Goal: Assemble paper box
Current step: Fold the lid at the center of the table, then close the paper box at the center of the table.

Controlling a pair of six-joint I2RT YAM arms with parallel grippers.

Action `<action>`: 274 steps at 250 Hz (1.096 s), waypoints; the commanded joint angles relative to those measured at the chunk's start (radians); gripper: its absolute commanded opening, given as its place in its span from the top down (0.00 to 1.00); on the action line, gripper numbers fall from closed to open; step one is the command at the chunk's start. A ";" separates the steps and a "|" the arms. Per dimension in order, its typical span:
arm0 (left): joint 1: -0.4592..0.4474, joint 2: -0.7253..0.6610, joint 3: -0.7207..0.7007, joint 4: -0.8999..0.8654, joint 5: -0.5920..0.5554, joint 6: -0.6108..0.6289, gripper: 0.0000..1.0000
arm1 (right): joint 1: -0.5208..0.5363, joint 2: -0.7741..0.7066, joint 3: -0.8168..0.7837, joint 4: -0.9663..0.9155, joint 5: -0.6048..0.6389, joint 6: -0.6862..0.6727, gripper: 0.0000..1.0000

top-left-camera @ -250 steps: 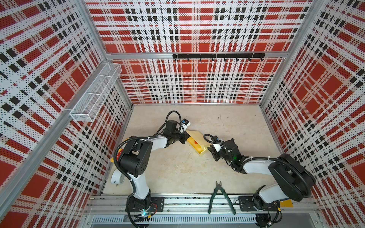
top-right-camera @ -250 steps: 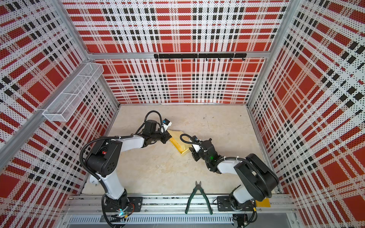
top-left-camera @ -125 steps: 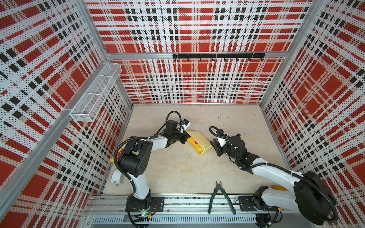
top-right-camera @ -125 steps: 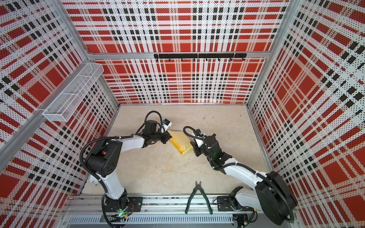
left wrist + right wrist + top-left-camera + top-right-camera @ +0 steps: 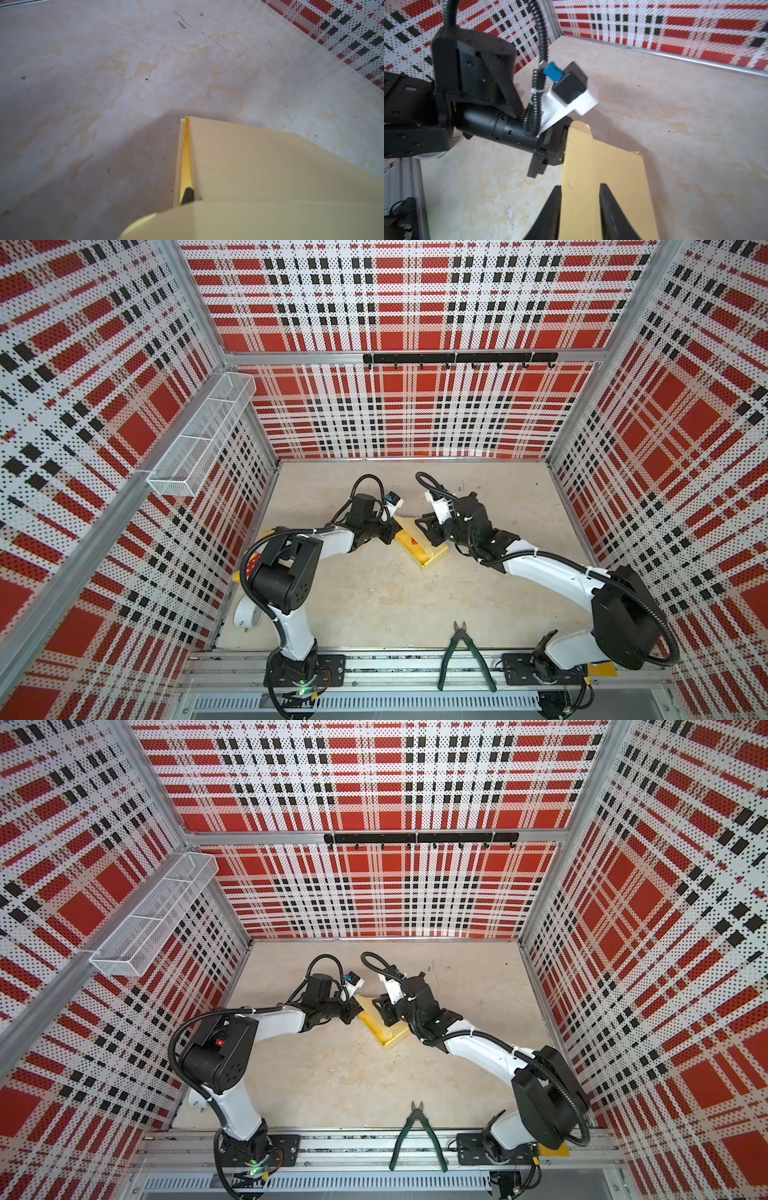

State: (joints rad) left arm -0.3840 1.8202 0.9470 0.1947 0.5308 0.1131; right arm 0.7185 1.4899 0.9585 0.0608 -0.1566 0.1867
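Left of centre in a top view, the left hand (image 5: 393, 527) is clamped on the edge of the pale yellow thin-card paper box (image 5: 433, 558). The box sits mid-frame on the beige marbled tabletop (image 5: 374, 601). Just right of it, the right hand (image 5: 580, 187) has its fingers spread over the box flap, gripping nothing.

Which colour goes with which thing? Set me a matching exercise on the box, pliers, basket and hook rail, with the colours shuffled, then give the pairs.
Things:
1. box
2. pliers
3. basket
4. hook rail

Colours:
A. black
B. pale yellow
C. dark green handles
D. white mesh

Pairs: 1-B, 2-C, 3-D, 4-A
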 commanded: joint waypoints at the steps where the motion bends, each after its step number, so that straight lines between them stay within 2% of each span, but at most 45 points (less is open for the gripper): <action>1: -0.008 -0.016 -0.023 -0.035 -0.018 0.000 0.92 | 0.046 0.034 0.037 -0.059 -0.010 -0.008 0.62; 106: -0.008 -0.017 -0.023 -0.034 -0.019 0.000 0.92 | 0.059 0.072 0.042 -0.112 0.051 -0.039 0.62; 153: -0.009 -0.019 -0.024 -0.034 -0.024 -0.003 0.86 | 0.058 0.093 0.040 -0.120 0.067 -0.053 0.65; 185: -0.008 -0.026 -0.026 -0.034 -0.035 -0.007 0.74 | 0.058 0.107 0.035 -0.130 0.082 -0.063 0.65; 224: -0.004 -0.065 -0.046 -0.031 -0.046 -0.012 0.68 | 0.056 0.116 0.028 -0.129 0.089 -0.067 0.65; 274: 0.010 -0.152 -0.094 -0.051 -0.049 -0.036 0.52 | 0.053 0.121 0.017 -0.122 0.104 -0.062 0.66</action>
State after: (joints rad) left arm -0.3847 1.7363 0.8761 0.1589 0.4862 0.1020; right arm 0.7765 1.5925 0.9730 -0.0727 -0.0738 0.1425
